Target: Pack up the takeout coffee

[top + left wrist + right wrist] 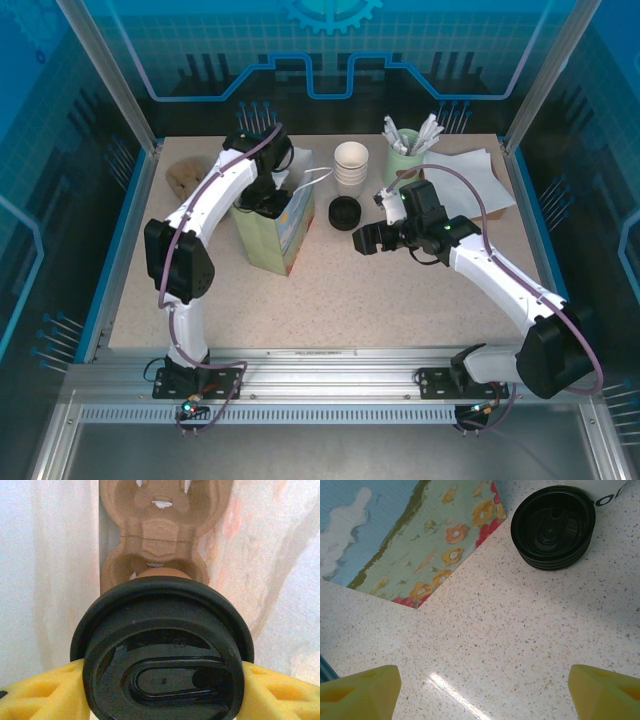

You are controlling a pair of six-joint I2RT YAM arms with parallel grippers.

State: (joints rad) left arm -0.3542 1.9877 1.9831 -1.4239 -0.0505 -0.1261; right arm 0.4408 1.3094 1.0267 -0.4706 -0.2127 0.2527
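Pale speckled table [330, 300]. A flowered paper bag [283, 245] stands upright on it at 9 o'clock of centre. Just off centre toward 12 lies a short stack of black lids [345, 213]. Just behind them, also at 12, is a stack of white cups [351, 162]. Further round the back edge: at 1 a green pot [403, 160] of white packets, at 2 loose white sheets [475, 180] lying flat, and at 10 a brown pulp tray [183, 177].

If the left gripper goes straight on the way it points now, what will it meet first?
The left gripper grips the takeout coffee; that cup would probably meet the near pocket of the cardboard cup carrier inside the bag. Depth is unclear.
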